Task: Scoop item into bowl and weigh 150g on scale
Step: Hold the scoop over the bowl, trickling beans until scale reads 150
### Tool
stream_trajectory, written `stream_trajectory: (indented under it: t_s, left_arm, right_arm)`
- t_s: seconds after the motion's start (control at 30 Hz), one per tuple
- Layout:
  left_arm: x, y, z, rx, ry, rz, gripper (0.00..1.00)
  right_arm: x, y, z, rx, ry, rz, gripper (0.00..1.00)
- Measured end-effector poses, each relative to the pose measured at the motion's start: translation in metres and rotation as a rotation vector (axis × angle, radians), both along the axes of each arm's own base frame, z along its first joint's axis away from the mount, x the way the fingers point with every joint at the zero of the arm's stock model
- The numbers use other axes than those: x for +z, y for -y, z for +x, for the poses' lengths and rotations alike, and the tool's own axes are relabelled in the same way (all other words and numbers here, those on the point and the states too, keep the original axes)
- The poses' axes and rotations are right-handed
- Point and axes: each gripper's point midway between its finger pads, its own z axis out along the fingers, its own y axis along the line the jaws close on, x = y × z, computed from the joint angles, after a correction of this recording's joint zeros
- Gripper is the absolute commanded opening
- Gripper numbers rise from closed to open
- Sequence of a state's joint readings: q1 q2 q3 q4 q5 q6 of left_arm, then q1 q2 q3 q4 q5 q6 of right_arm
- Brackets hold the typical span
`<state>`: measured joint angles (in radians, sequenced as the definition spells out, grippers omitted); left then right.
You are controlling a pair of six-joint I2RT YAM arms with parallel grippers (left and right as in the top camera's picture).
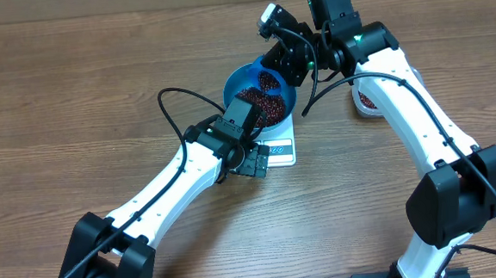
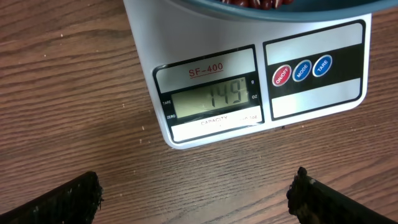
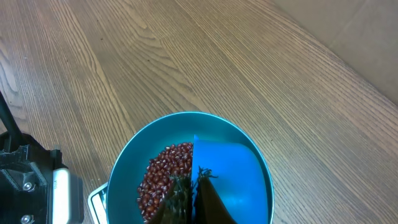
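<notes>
Left gripper (image 2: 196,202) spread wide, empty, fronting scale (image 2: 311,93) to read display (image 2: 211,99) | right gripper (image 3: 191,186) clamped, seemingly on scoop (image 3: 227,165), over bowl (image 3: 124,168) of beans (image 3: 165,171).

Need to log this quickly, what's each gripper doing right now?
Left gripper: open, holding nothing, facing the scale.
Right gripper: shut on the blue scoop, over the bowl.

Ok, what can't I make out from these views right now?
Overhead: display on the scale hidden by the left gripper.
Left wrist: the bowl is cut off by the top edge, fill unseen.
Right wrist: the scoop covers part of the beans.
Overhead: the tub sits mostly behind the right arm.
</notes>
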<state>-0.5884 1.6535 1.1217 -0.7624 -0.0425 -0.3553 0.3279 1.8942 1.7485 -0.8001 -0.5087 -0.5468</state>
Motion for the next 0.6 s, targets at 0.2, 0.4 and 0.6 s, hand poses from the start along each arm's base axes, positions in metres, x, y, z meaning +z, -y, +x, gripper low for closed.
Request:
stream_trajectory:
  t_s: [0.2, 0.4, 0.6]
  left_arm:
    - [0.0000, 0.0000, 0.0000, 0.000, 0.000, 0.000, 0.99]
    - [0.0000, 0.0001, 0.0001, 0.000, 0.000, 0.000, 1.00]
    - [0.0000, 0.0001, 0.0001, 0.000, 0.000, 0.000, 1.00]
  right_arm:
    - [0.0000, 0.0000, 0.0000, 0.000, 0.000, 0.000, 0.04]
    - [0.0002, 0.0000, 0.0003, -0.001, 0.001, 0.000, 0.04]
    - [0.0022, -0.0009, 0.0025, -0.009, 0.006, 0.010, 0.04]
